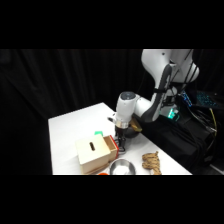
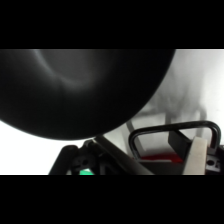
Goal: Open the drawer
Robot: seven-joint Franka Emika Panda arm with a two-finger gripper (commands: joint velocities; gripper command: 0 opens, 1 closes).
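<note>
The drawer [image 1: 111, 145] shows its red-orange front on the right end of a light wooden box [image 1: 94, 152] with a dark slot on top, near the table's front edge. My gripper [image 1: 120, 144] hangs straight down right against that front. In the wrist view the black loop handle [image 2: 175, 129] arches close ahead at the lower right, with a strip of the red front [image 2: 159, 159] under it. A large black rounded shape [image 2: 80, 90] blocks most of that view.
A small green cube [image 1: 98, 133] lies just behind the box. A metal bowl [image 1: 122, 167] sits at the front edge, a brown crumpled object [image 1: 151, 162] to its right. A dark bowl-like object [image 1: 132, 131] rests behind the gripper. Cables and equipment [image 1: 200, 105] stand at right.
</note>
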